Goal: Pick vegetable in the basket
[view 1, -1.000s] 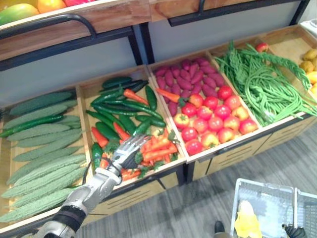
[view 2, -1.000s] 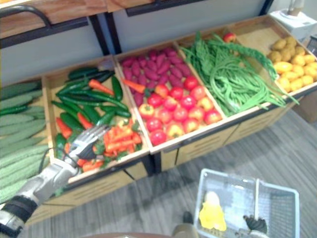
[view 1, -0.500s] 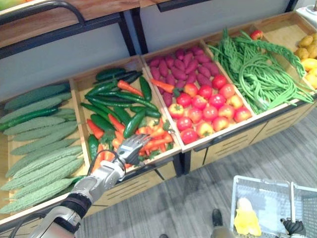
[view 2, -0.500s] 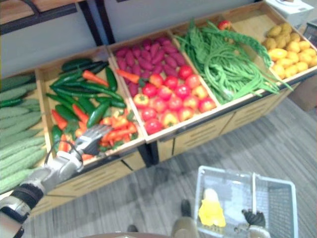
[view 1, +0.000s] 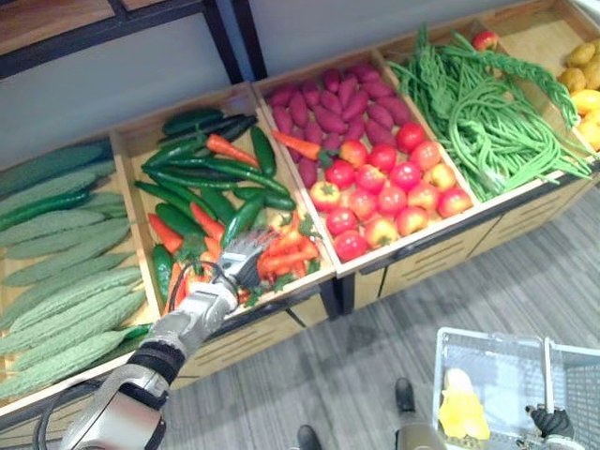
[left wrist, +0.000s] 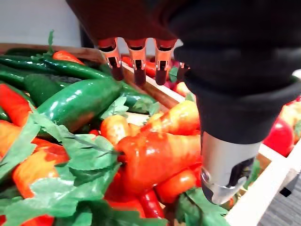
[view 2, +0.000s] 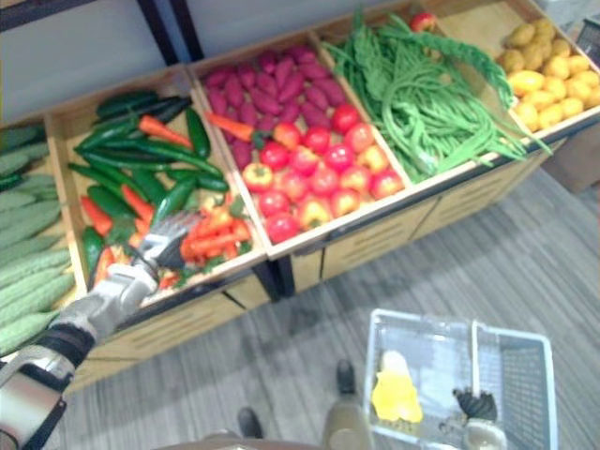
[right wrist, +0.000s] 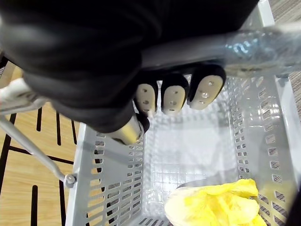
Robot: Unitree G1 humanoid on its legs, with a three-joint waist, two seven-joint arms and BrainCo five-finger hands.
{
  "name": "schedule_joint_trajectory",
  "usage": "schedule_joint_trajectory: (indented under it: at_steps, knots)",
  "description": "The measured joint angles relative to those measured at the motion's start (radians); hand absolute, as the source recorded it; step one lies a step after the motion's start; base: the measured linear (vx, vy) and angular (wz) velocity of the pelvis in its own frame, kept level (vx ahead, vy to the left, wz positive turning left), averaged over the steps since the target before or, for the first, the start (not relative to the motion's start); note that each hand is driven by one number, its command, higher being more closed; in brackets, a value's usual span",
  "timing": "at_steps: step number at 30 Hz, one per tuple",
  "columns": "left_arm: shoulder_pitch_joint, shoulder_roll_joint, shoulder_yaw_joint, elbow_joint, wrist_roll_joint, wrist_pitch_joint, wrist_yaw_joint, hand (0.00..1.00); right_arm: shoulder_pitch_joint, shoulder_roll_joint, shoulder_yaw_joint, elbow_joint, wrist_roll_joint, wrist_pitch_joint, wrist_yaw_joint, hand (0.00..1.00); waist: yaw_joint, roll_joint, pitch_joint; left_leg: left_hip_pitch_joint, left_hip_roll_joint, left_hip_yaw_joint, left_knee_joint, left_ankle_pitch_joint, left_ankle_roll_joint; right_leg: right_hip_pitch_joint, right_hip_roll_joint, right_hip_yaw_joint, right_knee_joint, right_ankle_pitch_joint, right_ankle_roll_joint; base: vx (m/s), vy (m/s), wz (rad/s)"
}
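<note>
Carrots (view 1: 286, 260) heaped at the near end of the second crate (view 1: 125, 192), with the left hand (view 1: 246, 261) right over them.

Left eye: reaches in from the lower left, opened out flat and holding nothing, just above or touching the heap (cannot tell which from up here). Reads as a pose ahead of a grasp, set there probably because the orange pile lies closest to the crate's front edge. Tomatoes (view 1: 384, 192) and beans (view 1: 487, 117) in the crates further right, well apart from that reach. At lower right, the basket (view 1: 487, 334), carried by the right hand (view 1: 551, 422) on its handle (view 1: 547, 375), with a yellow item (view 1: 462, 412) inside.

Right eye: same layout, seen from slightly to one side. Puts the basket well apart from the crate front, so any pick needs a carry across the gap.

Left wrist: fingers (left wrist: 136, 61) straight and spread, pointing out past a green pepper (left wrist: 80, 101); thumb (left wrist: 225, 165) set apart on the other side. Between them, a fat carrot among leaves, bracketed but not pinched. Likely the chosen one, judging by how squarely it sits in that gap.

Right wrist: fingertips (right wrist: 171, 96) curled under the handle, wrapped tight round it. Keeps the basket hanging level and mouth-up, presumably to leave the space beside the yellow item free for a drop. No carrot in it yet; pick not yet made.
</note>
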Motion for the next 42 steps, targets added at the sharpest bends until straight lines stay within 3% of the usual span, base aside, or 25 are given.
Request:
schedule_joint_trajectory:
  at_steps: [20, 30, 37, 38, 42]
  knots:
    - [-0.042, -0.002, 0.021, 0.036, -0.002, 0.021, 0.001, 0.0, -0.041, 0.0, 0.037, 0.0, 0.001, 0.0, -0.008, 1.0, -0.001, -0.012, 0.05, -0.033, 0.001, 0.006, 0.008, 0.0, 0.0, -0.037, 0.0, 0.012, 0.001, 0.011, -0.004, -0.01, -0.009, -0.02]
    - [-0.142, -0.026, 0.021, 0.076, -0.002, 0.031, 0.003, 0.0, -0.063, 0.0, 0.04, -0.029, 0.002, 0.002, -0.019, 1.0, -0.001, -0.017, 0.095, -0.064, 0.0, 0.024, 0.012, 0.0, 0.0, -0.077, 0.004, 0.045, 0.002, 0.02, -0.004, 0.0, -0.001, -0.04]
    - [-0.218, -0.036, 0.029, 0.114, -0.035, 0.052, 0.021, 0.0, -0.085, 0.0, 0.049, -0.056, 0.002, 0.002, -0.019, 1.0, -0.001, -0.038, 0.132, -0.087, 0.002, 0.044, 0.023, 0.0, 0.0, -0.111, 0.012, 0.092, 0.004, 0.046, -0.006, -0.02, 0.0, -0.1]
    - [-0.218, -0.037, 0.045, 0.12, -0.041, 0.054, 0.022, 1.0, -0.085, 0.0, 0.058, -0.065, 0.002, 0.002, -0.019, 1.0, -0.001, -0.044, 0.136, -0.087, 0.002, 0.051, 0.024, -0.001, 0.0, -0.115, 0.017, 0.101, 0.004, 0.048, -0.005, -0.04, -0.003, -0.13]
    - [-0.233, -0.041, 0.095, 0.15, -0.065, 0.066, 0.041, 1.0, -0.088, 0.002, 0.076, -0.075, 0.002, -0.004, -0.019, 1.0, -0.001, -0.059, 0.151, -0.103, 0.007, 0.056, 0.041, -0.006, -0.001, -0.131, 0.02, 0.124, 0.002, 0.059, -0.001, -0.06, -0.023, -0.09]
